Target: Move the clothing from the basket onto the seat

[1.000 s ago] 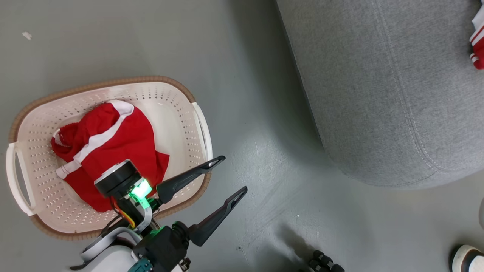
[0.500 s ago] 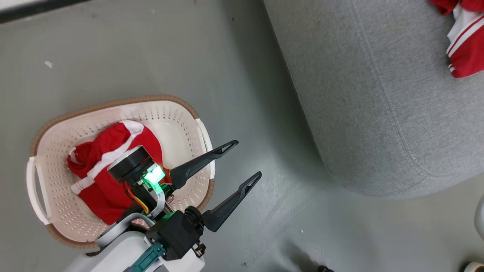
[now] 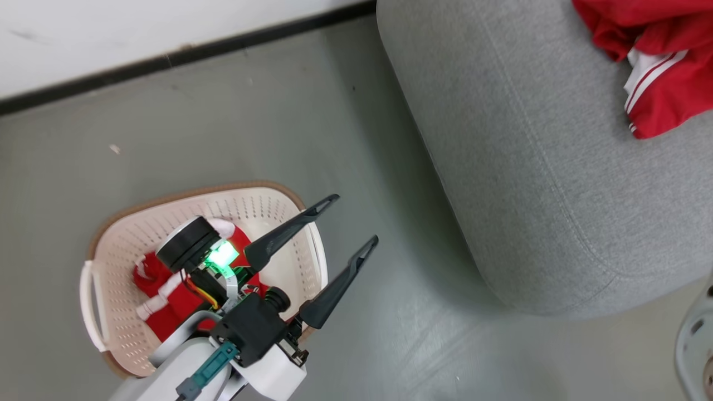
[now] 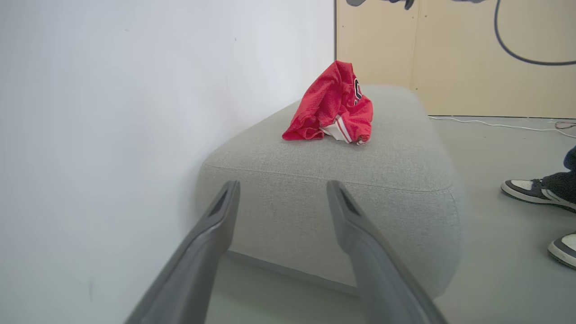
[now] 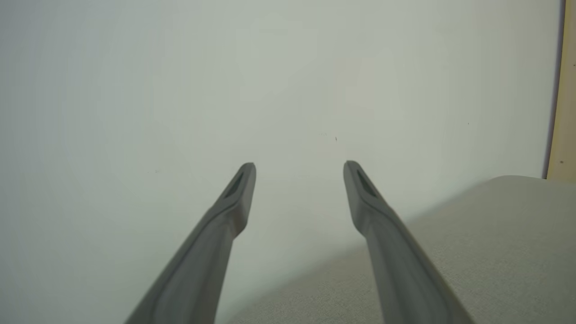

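Observation:
The cream basket [image 3: 120, 234] stands on the floor at the lower left of the head view. Red clothing [image 3: 150, 278] with white trim lies in it, partly hidden by my left arm. My left gripper [image 3: 354, 218] is open and empty, held above the basket's right rim and pointing toward the grey seat [image 3: 529, 167]. More red clothing [image 3: 663, 83] lies on the seat's far part. In the left wrist view the open left gripper [image 4: 282, 184] faces the seat [image 4: 382, 166] with that crumpled clothing [image 4: 335, 105] on top. My right gripper [image 5: 300, 165] is open and empty before a white wall, the seat [image 5: 495, 234] below it.
A white wall with a black baseboard [image 3: 223, 47] runs behind the basket and seat. Grey floor [image 3: 362, 139] separates them. A person's shoes [image 4: 535, 191] stand on the floor right of the seat. A white cable [image 4: 486, 123] lies by a wooden panel.
The head camera has tilted up and turned, so the basket sits lower in the picture and more of the wall and the seat's clothing shows. Both grippers stay open.

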Robot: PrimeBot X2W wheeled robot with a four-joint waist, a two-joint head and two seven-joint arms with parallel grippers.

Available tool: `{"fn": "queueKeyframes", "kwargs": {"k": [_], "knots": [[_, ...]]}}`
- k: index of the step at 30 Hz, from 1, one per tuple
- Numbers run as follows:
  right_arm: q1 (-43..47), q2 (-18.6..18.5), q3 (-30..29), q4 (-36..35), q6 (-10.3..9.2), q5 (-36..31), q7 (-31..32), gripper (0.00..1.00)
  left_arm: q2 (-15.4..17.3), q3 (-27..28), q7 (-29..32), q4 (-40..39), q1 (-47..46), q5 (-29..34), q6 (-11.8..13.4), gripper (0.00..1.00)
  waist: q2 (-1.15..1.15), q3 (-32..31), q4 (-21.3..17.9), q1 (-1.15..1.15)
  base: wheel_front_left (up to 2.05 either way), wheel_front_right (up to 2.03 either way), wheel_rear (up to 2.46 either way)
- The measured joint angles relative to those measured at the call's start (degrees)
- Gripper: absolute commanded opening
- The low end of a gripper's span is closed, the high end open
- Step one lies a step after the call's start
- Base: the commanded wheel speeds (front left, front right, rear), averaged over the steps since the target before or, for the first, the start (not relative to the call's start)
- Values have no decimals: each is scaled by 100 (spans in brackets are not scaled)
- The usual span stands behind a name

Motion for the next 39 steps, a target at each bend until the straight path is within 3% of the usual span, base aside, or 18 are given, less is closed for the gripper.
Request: {"fn": "queueKeyframes", "kwargs": {"k": [10,16,25,30,39], "knots": [[1030,-19,1795,-176,0,804,0,100,-320,590,0,107,438,-270,321,100,0,-691,128,0,0,0,0],[1734,-26,2885,-360,2,944,0,100,-504,978,0,141,699,-349,474,100,0,-1075,249,0,0,0,0],[2384,-44,3336,-879,2,1234,0,100,-675,1441,0,254,1114,-396,627,100,0,-1543,440,0,0,0,0],[3025,-80,3629,-1095,0,1332,0,100,-875,1835,0,410,1422,-508,864,100,0,-1808,583,0,0,0,0],[3882,-68,3893,-1356,1,1199,0,100,-1027,2159,0,624,1854,-504,887,100,0,-2250,839,0,0,0,0]]}}
